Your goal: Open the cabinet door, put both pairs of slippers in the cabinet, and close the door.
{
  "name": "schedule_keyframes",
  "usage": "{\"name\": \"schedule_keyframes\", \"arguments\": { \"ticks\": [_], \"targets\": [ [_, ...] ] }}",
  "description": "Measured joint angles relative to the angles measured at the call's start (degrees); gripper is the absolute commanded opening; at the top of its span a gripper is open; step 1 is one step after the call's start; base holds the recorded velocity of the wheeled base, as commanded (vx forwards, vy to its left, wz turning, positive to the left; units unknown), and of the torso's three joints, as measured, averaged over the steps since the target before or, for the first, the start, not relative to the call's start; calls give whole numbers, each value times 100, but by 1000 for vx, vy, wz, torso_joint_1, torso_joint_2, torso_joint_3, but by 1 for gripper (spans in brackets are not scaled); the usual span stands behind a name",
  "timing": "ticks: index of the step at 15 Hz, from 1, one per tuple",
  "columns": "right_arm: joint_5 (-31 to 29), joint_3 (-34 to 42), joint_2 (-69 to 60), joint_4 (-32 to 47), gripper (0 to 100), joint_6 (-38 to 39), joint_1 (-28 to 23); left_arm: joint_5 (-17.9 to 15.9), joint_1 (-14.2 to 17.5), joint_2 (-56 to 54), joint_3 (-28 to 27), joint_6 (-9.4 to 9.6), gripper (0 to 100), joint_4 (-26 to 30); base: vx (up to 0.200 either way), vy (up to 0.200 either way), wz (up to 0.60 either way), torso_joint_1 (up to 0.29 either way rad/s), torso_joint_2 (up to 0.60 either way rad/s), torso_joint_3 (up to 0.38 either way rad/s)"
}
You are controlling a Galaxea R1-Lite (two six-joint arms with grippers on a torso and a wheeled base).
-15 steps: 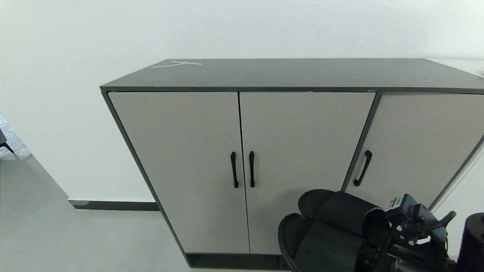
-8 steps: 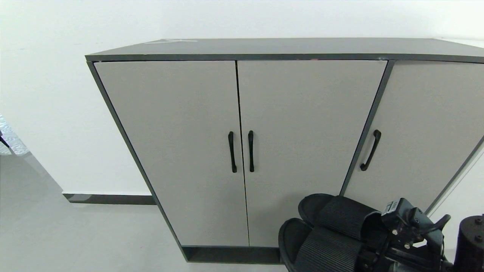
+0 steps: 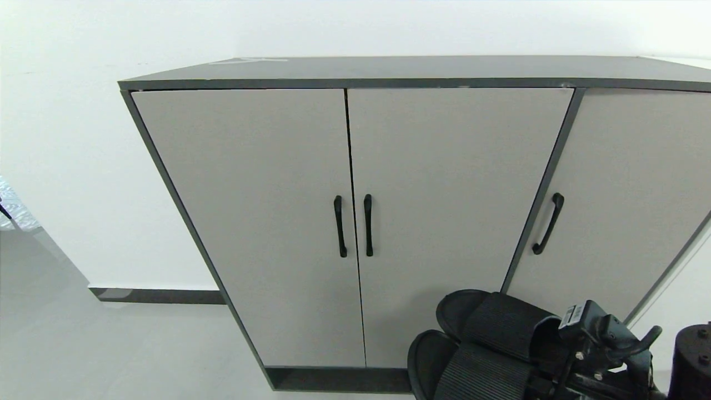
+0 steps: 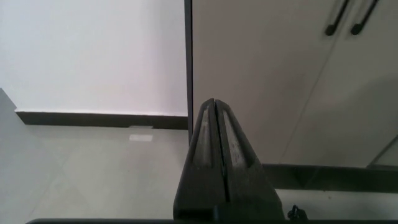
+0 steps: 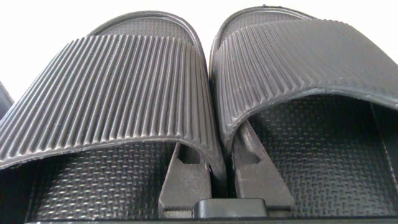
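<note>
While the right gripper (image 5: pixel 217 171) sits clamped on a pair of black slippers (image 3: pixel 489 344), its two fingers (image 5: pixel 180 183) run one into each shoe, under the ribbed straps (image 5: pixel 118 87). They pinch the two inner side walls together between them. The slippers lie side by side, touching, with the toes pointing away from the wrist.

Just past those toes stands the cabinet (image 3: pixel 444 69), dark-framed with pale fronts, and every front on it is shut. Straight ahead of the loaded gripper comes the middle door (image 3: pixel 450 166), its lower part nearest the slippers. Higher up and off to that gripper's left, the middle door's handle (image 3: pixel 367 225) hangs just beside the left door's handle (image 3: pixel 339 226), the two black bars upright either side of the seam. Above the gripper and beyond it sits the right door (image 3: pixel 633 189), its handle (image 3: pixel 548 223) close to the dark post that divides it from the middle door.

Over to the left gripper (image 4: pixel 214 109): its fingers are pressed together, tip to tip, with nothing between them. Dead ahead of those tips runs the cabinet's left front edge, and the left door (image 3: pixel 250 211) spreads away to that gripper's right. To its left there is white wall (image 4: pixel 93 56), a dark baseboard (image 4: pixel 93 117) along the foot of it, and grey floor (image 4: pixel 93 174) beneath the gripper.
</note>
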Motion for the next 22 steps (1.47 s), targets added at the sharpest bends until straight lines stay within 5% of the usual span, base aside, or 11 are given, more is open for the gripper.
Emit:
{"name": "schedule_keyframes", "arguments": {
  "ticks": [1, 2, 8, 11, 12, 17, 20, 22],
  "targets": [
    [-2, 0, 1, -2, 0, 0, -6, 0, 0, 0, 0, 2, 0, 0, 0, 0, 0, 0, 0, 0],
    [-11, 0, 1, -2, 0, 2, -11, -7, 0, 0, 0, 18, 100, 2, 0, 0, 0, 0, 0, 0],
    [-5, -10, 9, -2, 0, 2, 143, -234, -21, 40, -306, 91, 100, -10, 0, 0, 0, 0, 0, 0],
    [-5, -10, 11, -2, 0, 2, 234, -1515, -344, 661, -1808, -446, 100, 311, 0, 0, 0, 0, 0, 0],
    [-5, -11, 12, -2, 0, 2, 240, -1937, -482, 1142, -2267, -479, 100, 358, 0, 0, 0, 0, 0, 0],
    [-5, -49, 135, -6, 0, -9, 240, -2903, -1035, 3946, -2879, 272, 100, -695, 0, 0, 0, 0, 0, 0],
    [-5, -52, 310, -268, 0, -9, 240, -3043, -1871, 5015, -3244, -661, 100, -1295, 0, 0, 0, 0, 0, 0],
    [-10, -49, 450, -611, 0, -9, 240, -3054, -2237, 5710, -3578, -861, 100, -1620, 0, 0, 0, 0, 0, 0]
  ]
}}
